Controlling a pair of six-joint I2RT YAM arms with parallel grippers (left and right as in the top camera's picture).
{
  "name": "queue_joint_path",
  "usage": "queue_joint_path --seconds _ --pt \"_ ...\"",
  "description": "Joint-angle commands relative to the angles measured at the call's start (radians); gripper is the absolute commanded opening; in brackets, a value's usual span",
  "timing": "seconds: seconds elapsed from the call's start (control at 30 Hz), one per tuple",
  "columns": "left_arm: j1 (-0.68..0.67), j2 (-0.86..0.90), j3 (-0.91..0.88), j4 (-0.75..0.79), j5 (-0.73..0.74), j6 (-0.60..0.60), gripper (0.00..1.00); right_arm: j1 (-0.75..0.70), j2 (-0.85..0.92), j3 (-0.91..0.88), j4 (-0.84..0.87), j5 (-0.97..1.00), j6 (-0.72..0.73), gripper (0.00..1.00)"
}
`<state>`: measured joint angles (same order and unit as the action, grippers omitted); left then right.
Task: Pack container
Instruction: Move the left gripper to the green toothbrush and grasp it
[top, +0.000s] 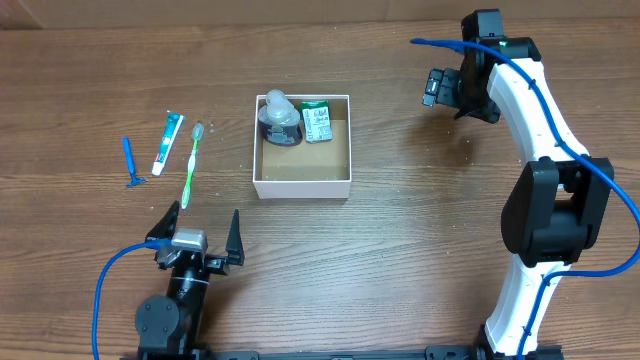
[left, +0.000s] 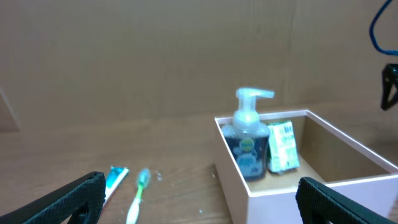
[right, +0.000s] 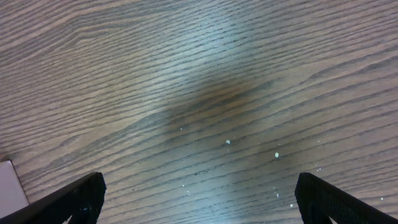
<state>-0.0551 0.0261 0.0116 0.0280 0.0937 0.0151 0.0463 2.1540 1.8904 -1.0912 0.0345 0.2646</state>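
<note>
The container (top: 302, 186) is a square white-walled box with a brown floor at the table's middle. Inside it at the back stand a pump soap bottle (top: 279, 119) and a small green-and-white carton (top: 317, 121). The left wrist view shows the container (left: 280, 186), the bottle (left: 247, 140) and the carton (left: 283, 147). On the table to the left lie a toothpaste tube (top: 167, 143), a green toothbrush (top: 191, 165) and a blue razor (top: 130, 163). My left gripper (top: 197, 230) is open and empty near the front edge. My right gripper (top: 440, 88) is open and empty over bare wood, right of the container.
The wooden table (top: 400, 250) carries nothing else. A blue cable (top: 105, 290) loops by the left arm's base. The right arm (top: 540, 180) stretches along the right side. A corner of the container shows at the right wrist view's left edge (right: 12, 183).
</note>
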Motion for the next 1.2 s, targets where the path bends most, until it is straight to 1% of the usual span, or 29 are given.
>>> queue_joint_path --seconds 0.0,0.07,0.17,0.27,0.3,0.4,0.43,0.47,0.53,0.63,0.7,0.8,1.07,1.1,1.13,1.17 --pt "-0.004 0.085 0.117 -0.071 -0.011 -0.041 1.00 -0.001 0.004 0.023 0.006 0.016 -0.003 1.00" --pt "-0.004 0.206 0.225 -0.098 -0.023 -0.037 1.00 -0.001 0.004 0.023 0.006 0.016 -0.003 1.00" --pt "-0.004 0.454 0.417 -0.118 -0.016 -0.037 1.00 -0.001 0.004 0.023 0.006 0.016 -0.003 1.00" --pt "-0.004 0.711 0.655 -0.232 0.046 -0.037 1.00 -0.001 0.004 0.023 0.006 0.016 -0.003 1.00" --pt "-0.004 0.830 0.787 -0.326 0.081 -0.037 1.00 -0.001 0.004 0.023 0.006 0.016 -0.003 1.00" --pt "-0.004 1.075 1.063 -0.552 0.138 -0.037 1.00 -0.001 0.004 0.023 0.006 0.016 -0.003 1.00" --pt "-0.004 1.188 1.200 -0.673 0.147 -0.037 1.00 -0.001 0.004 0.023 0.006 0.016 -0.003 1.00" --pt "-0.004 1.262 1.292 -0.761 0.146 -0.037 1.00 -0.001 0.004 0.023 0.006 0.016 -0.003 1.00" --pt "-0.004 1.354 1.408 -0.891 0.140 -0.016 1.00 -0.001 0.004 0.023 0.006 0.016 -0.003 1.00" --pt "-0.004 1.418 1.494 -0.971 0.133 0.030 1.00 -0.001 0.004 0.023 0.006 0.016 -0.003 1.00" --pt "0.006 1.424 1.513 -0.951 0.127 0.004 1.00 -0.001 0.004 0.023 0.006 0.016 -0.003 1.00" --pt "0.024 1.423 1.514 -0.907 0.134 -0.085 1.00 -0.001 0.004 0.023 0.006 0.016 -0.003 1.00" --pt "0.027 1.474 1.502 -0.911 0.131 -0.092 1.00 -0.001 0.004 0.023 0.006 0.016 -0.003 1.00" --pt "0.037 1.490 1.502 -0.913 0.104 -0.134 1.00 -0.001 0.004 0.023 0.006 0.016 -0.003 1.00" --pt "0.060 1.511 1.502 -0.924 0.053 -0.225 1.00 -0.001 0.004 0.023 0.006 0.016 -0.003 1.00" --pt "0.078 1.527 1.502 -0.937 0.032 -0.273 1.00 -0.001 0.004 0.023 0.006 0.016 -0.003 1.00"
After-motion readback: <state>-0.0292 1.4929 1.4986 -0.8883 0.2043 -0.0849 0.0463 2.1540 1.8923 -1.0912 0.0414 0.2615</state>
